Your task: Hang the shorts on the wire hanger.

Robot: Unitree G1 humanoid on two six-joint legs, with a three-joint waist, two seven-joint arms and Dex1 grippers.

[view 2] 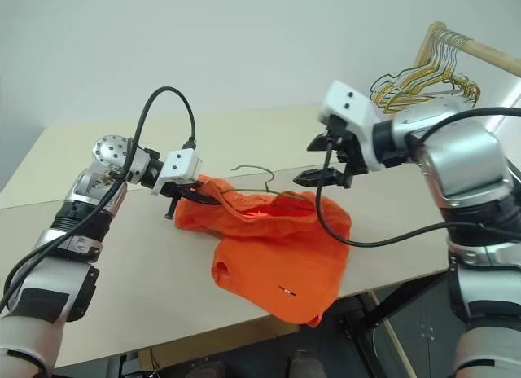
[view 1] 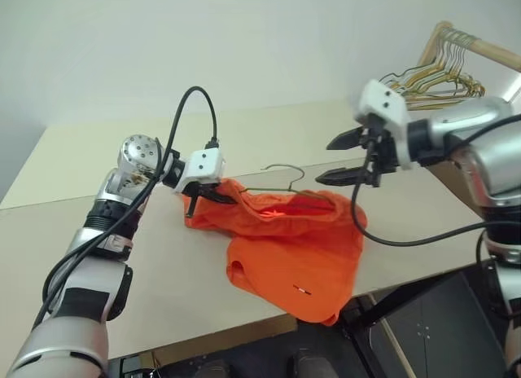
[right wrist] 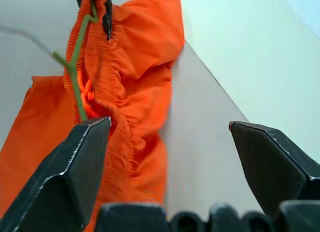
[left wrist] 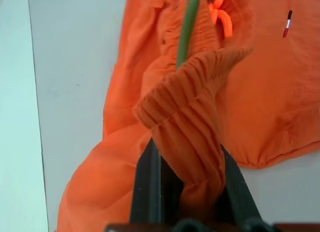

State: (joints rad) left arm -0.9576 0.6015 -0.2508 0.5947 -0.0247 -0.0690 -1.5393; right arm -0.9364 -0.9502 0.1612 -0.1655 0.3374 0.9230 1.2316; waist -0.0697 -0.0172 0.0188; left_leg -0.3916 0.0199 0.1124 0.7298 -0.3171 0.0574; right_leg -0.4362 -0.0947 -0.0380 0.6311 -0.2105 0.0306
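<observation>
Pale wall behind, beige table point(view 1: 122, 256) filling the lower frame, bunched gold and green hangers point(view 1: 440, 76) dangling from a wooden rail at upper right. Lying at centre frame, spilling over the table's near edge: the shorts point(view 1: 293, 248), with the wire hanger point(view 1: 281, 178) threaded along the waistband and its hook poking up behind the fabric. Clamping the bunched elastic waistband at centre left: the left gripper point(view 1: 213, 195), fingers point(left wrist: 150, 187) pinched on orange cloth with the green wire running just beyond. Hovering at upper right, above and clear of the shorts: the right gripper point(view 1: 348, 158), jaws gaping wide, gripping nothing. Probably seating the waistband's far end on the hanger; best done by keeping the left pinch firm, approaching the loose waistband edge low, and avoiding snagging the wire or dragging fabric off the table.
</observation>
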